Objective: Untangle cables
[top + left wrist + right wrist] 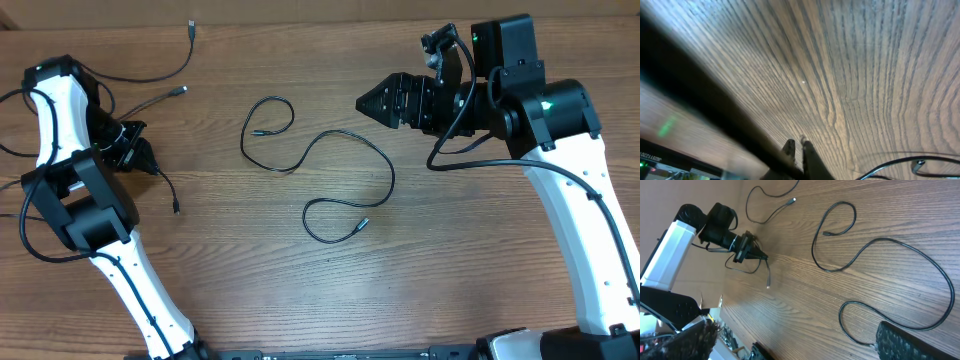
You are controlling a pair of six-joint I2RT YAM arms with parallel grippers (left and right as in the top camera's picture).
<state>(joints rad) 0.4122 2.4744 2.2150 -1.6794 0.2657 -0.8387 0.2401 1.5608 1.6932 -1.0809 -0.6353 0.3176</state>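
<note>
Several thin black cables lie apart on the wooden table. A long one (345,135) winds across the middle in two loops and also shows in the right wrist view (890,240). Two more cables (165,72) (150,102) lie at the far left. My left gripper (150,162) sits low at the left with its fingers (797,145) pressed together on a short cable (171,190), whose free end trails toward the front (768,275). My right gripper (360,100) hovers open and empty (792,347), above the table to the right of the long cable.
Thick black wires of the left arm (25,150) loop out past the table's left edge. A cable strand with a silvery plug (910,162) lies near the left gripper. The right arm (560,170) stretches along the right side of the table.
</note>
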